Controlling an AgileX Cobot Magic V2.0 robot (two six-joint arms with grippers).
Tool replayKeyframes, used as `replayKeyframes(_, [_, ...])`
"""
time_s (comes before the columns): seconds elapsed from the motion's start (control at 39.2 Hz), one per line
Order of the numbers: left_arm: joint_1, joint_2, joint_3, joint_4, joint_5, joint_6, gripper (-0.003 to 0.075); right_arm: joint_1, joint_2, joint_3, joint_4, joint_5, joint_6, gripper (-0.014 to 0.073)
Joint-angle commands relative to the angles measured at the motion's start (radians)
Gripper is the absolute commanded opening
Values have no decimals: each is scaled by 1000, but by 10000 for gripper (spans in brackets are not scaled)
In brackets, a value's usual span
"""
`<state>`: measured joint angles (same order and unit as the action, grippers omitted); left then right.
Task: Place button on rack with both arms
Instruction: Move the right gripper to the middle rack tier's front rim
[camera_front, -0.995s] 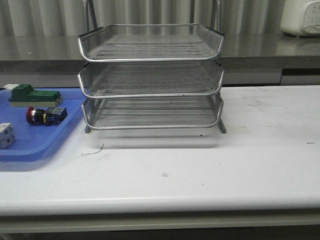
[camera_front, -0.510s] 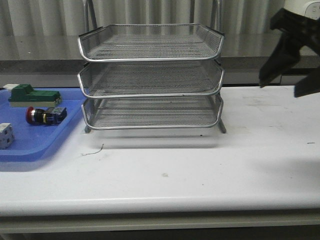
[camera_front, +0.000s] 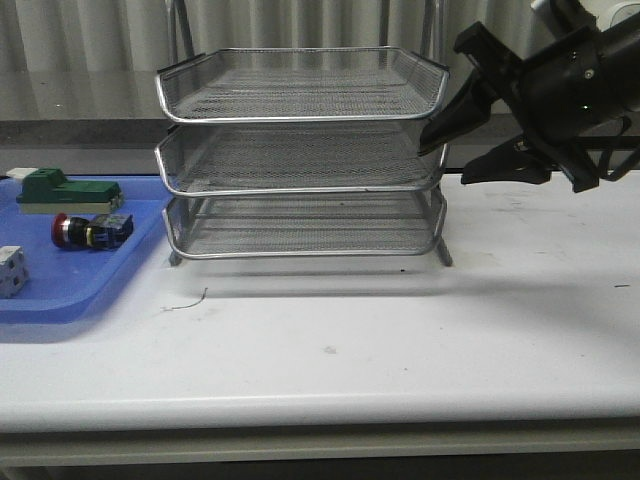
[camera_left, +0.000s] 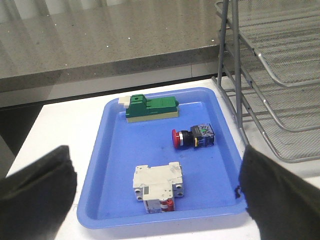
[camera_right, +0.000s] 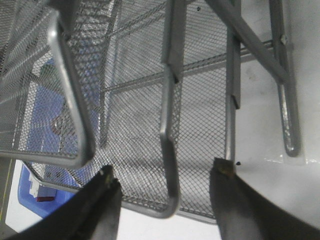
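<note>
The button (camera_front: 90, 231), red cap and black body, lies on its side in the blue tray (camera_front: 60, 290), left of the rack (camera_front: 300, 190). In the left wrist view my left gripper (camera_left: 155, 150) hangs wide open over the tray's near end, and the button (camera_left: 192, 137) lies beyond its fingers, untouched. The left gripper is out of the front view. My right gripper (camera_front: 445, 165) is open at the rack's right front corner, level with the middle tier. In the right wrist view its fingers (camera_right: 102, 200) straddle a chrome rim corner of the rack (camera_right: 170, 125) without closing on it.
A green block (camera_left: 152, 107) and a white breaker-like part (camera_left: 157, 187) share the blue tray (camera_left: 110, 150) with the button. The rack's uprights (camera_left: 227, 60) stand just beside the tray. A grey counter ledge (camera_front: 80, 100) runs behind the white table.
My right arm has come into the front view from the right and swung left to the rack's right side, its gripper open. The button and tray have not moved.
</note>
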<state>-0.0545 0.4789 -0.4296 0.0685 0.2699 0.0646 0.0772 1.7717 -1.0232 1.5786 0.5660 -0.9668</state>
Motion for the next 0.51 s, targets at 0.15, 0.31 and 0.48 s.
replayKeyframes(0.15, [1,9,-35,-2,-74,-11,629,-1,1,-84,55,57,-23,311])
replayKeyframes(0.31, [1,9,-35,-2,-74,-11,629,-1,20,-111,64,80,-23,213])
replayKeyframes(0.48, [1,9,-35,-2,-74,-11,629,-1,26,-118,67,97,-23,83])
